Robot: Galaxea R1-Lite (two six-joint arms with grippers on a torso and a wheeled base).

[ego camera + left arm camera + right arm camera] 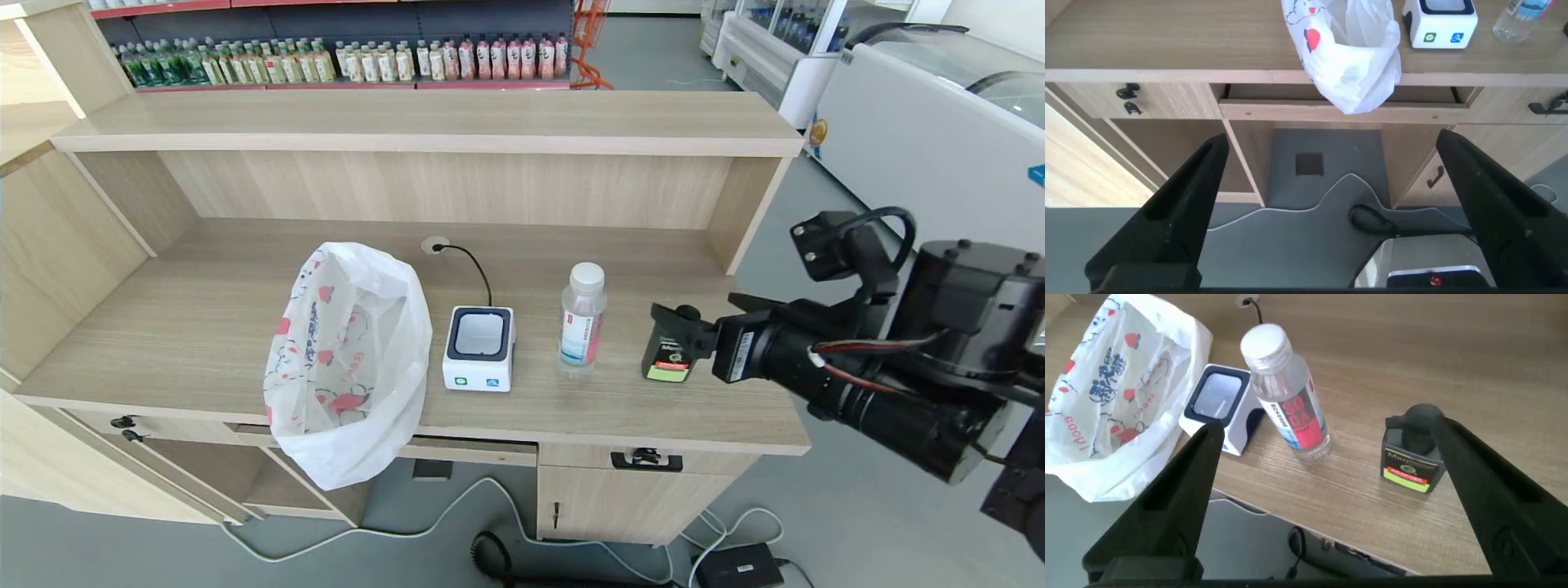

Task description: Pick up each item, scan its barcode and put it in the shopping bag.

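Bench (pixel 204 327) of pale wood carries, left to right, shopping bag (pixel 347 359), scanner (pixel 480 347), water bottle (pixel 582 322), dark bottle (pixel 669 359). I see left tool (pixel 1331 147) and right tool (pixel 1323 437) spread wide. Drink shelves (pixel 343 61) upper left, freezers (pixel 922 122) upper right.

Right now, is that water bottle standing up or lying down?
Upright: the water bottle stands on its base on the counter, white cap on top.

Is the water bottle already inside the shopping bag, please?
No, the water bottle stands upright on the counter beside the scanner, apart from the shopping bag.
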